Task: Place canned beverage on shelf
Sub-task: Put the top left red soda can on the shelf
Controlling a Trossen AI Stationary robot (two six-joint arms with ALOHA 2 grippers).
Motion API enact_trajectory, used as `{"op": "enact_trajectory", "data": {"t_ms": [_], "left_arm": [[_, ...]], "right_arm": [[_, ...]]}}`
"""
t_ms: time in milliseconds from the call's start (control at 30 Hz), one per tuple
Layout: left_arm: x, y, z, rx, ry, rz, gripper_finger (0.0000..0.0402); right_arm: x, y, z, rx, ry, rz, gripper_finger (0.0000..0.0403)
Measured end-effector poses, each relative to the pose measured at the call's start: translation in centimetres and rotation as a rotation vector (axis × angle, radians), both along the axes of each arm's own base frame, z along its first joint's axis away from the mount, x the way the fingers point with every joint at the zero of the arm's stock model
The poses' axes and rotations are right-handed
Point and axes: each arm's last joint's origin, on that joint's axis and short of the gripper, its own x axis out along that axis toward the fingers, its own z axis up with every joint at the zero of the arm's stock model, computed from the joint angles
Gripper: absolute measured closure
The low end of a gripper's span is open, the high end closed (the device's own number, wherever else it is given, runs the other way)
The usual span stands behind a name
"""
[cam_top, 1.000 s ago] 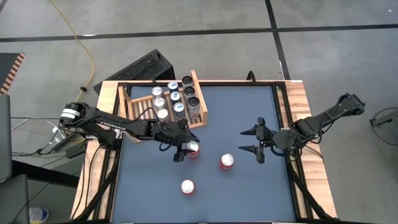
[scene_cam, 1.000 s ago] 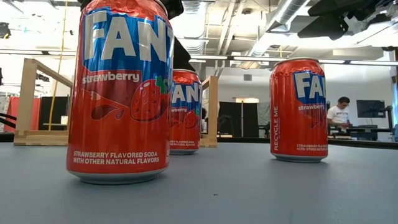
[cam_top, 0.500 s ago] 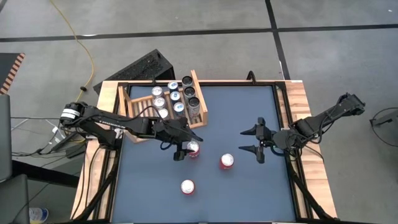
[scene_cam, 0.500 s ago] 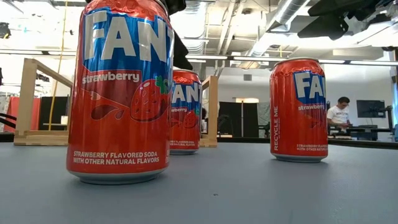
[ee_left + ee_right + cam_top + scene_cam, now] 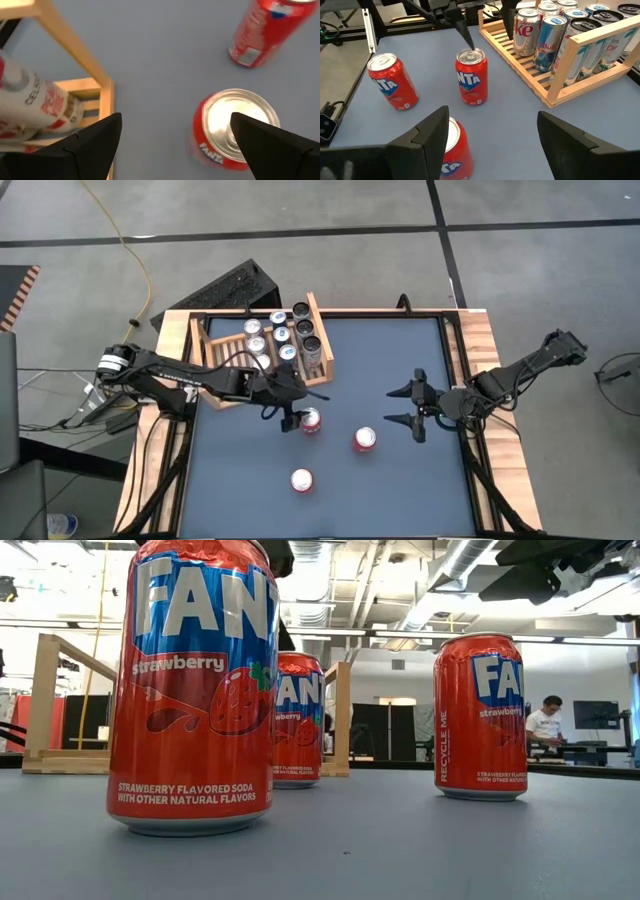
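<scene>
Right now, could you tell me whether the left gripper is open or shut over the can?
Open. The left gripper has its fingers spread wide, one finger over the can, which stands upright on the table, ungrasped.

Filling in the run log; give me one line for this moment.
left gripper: open, above Fanta can | right gripper: open, waiting | shelf: partly filled

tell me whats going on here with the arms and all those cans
The left pincer hangs open right by a red Fanta can on the blue table, not yet gripping it. Two more Fanta cans stand loose nearby. The wooden shelf at the back already holds several cans. The right pincer waits open over the table's right side.
</scene>
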Motion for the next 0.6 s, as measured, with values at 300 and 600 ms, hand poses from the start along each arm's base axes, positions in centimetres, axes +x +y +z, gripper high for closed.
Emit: {"op": "enact_trajectory", "data": {"t_ms": [300, 600], "left_arm": [[0.16, -0.33, 0.14, 0.028, -0.004, -0.167, 0.0040], [0.34, -0.74, -0.31, -0.053, -0.088, -0.257, 0.0040]], "right_arm": [[0.00, -0.01, 0.00, 0.000, 0.000, 0.000, 0.0127], [0.00, 0.00, -0.01, -0.001, 0.001, 0.000, 0.0127]]}}
